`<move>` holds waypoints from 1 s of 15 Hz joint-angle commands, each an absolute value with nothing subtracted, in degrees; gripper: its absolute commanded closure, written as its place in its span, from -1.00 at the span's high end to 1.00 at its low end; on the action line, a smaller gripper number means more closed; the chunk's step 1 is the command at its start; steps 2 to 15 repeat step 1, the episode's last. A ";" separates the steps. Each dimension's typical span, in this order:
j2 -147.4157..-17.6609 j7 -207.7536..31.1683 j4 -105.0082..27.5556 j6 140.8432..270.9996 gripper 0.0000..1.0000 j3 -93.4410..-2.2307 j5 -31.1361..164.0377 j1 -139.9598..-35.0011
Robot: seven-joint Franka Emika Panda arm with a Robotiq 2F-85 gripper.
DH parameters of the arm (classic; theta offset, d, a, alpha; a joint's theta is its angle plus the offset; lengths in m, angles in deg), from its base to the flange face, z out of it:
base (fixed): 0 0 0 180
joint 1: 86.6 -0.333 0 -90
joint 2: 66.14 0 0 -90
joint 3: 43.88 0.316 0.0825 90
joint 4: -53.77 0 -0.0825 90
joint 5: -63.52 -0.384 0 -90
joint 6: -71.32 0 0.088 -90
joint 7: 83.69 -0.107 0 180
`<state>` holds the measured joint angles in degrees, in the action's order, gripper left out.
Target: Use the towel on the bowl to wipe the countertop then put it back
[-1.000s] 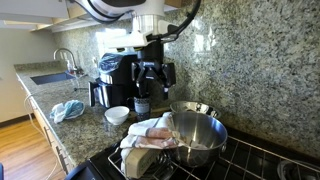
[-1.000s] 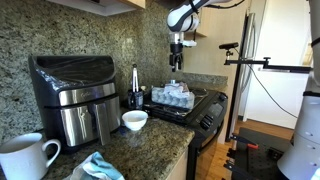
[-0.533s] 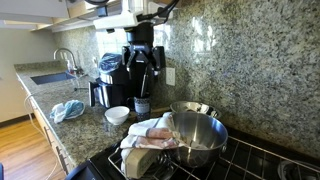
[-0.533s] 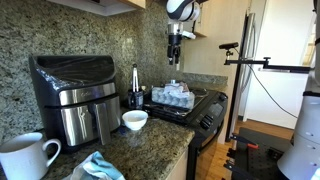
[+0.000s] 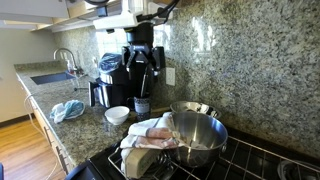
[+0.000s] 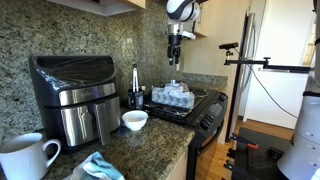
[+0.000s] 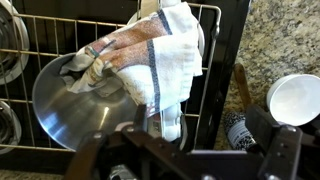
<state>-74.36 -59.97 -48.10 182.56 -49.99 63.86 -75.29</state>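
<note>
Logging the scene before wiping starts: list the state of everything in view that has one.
Shiny round steel bowl: upright on the stove grate.
White striped cloth towel: bunched, draped over that bowl's rim.
Small white ceramic bowl: upright on the countertop, empty.
Blue cloth: crumpled on the countertop.
Black air fryer: drawer shut.
End effector: open, holding nothing, raised above the steel bowl.

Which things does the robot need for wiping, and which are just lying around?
For the job: towel, metal bowl, countertop, pincer.
Just lying about: blue cloth, small white bowl, air fryer, mug.
</note>
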 commanded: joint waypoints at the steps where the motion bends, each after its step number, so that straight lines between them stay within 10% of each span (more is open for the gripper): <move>1: -74.40 -59.91 -47.96 182.41 1.00 -50.37 63.79 -75.64; 15: -74.40 -59.91 -47.96 182.41 1.00 -50.37 63.79 -75.64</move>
